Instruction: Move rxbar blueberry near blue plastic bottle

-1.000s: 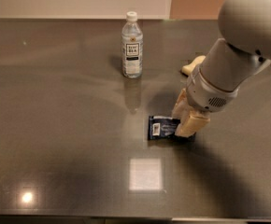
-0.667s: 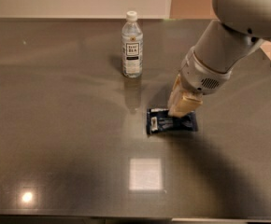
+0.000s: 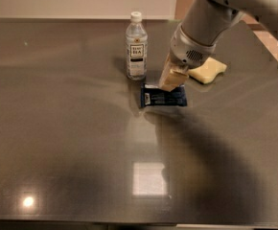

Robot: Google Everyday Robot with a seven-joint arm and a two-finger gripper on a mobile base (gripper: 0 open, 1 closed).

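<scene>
The rxbar blueberry [image 3: 164, 97] is seen lying flat on the dark grey counter [image 3: 62, 128], just in front and a little to the right of the blue plastic bottle [image 3: 136, 47], near it but not touching. The dark blue wrapper is laid lengthwise from left to right, with its white label patch toward the left end. The bottle is stood upright, capped in white, with a dark-and-white label wrapped round its middle. The gripper [image 3: 171, 80] is angled down from the upper right on a pale grey arm [image 3: 201, 28] and is placed at the bar's upper edge, over its right half; the bar is grasped. A pale yellow sponge [image 3: 208, 70] is seen on the counter just behind the gripper, to the bar's upper right. Ceiling lights are reflected in the counter's glossy front.
</scene>
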